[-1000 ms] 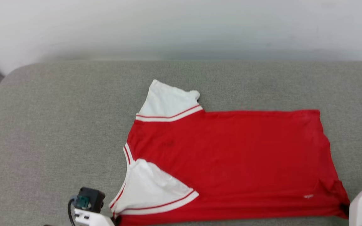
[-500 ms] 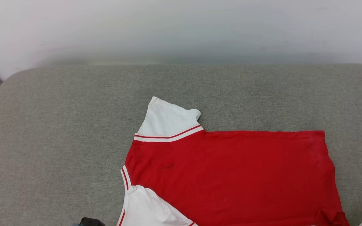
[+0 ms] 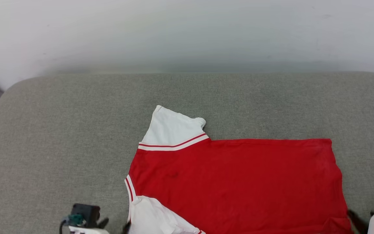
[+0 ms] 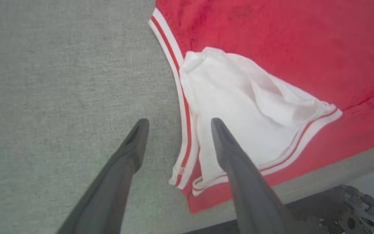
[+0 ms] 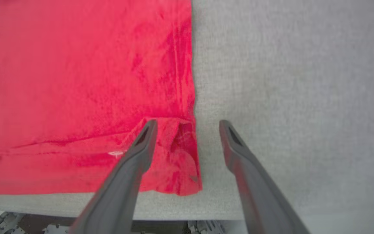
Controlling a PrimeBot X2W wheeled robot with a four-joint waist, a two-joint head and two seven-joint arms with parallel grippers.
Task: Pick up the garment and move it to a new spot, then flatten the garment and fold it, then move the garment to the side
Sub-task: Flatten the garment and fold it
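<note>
The garment (image 3: 239, 185) lies flat on the grey cushion, red side up, with no lettering showing. One white sleeve (image 3: 170, 130) points to the far side; the other is folded over the red body near the front edge. My left gripper (image 3: 115, 226) is open at the lower left. In the left wrist view, the left gripper (image 4: 179, 123) straddles the striped trim (image 4: 183, 130) beside the folded sleeve (image 4: 248, 107). My right gripper (image 3: 364, 217) stands open at the hem corner. The right wrist view has the right gripper (image 5: 187, 123) over that rumpled red corner (image 5: 180, 156).
The grey cushioned surface (image 3: 60, 136) stretches wide to the left and the far side, ending at a white wall (image 3: 187, 32). Its front edge (image 5: 222, 208) runs just below both grippers, with dark machine parts (image 4: 362, 211) under it.
Both grippers have gone from shut on the garment's near corners to open, letting the cloth lie. The head camera has tilted, so the whole picture sits lower.
</note>
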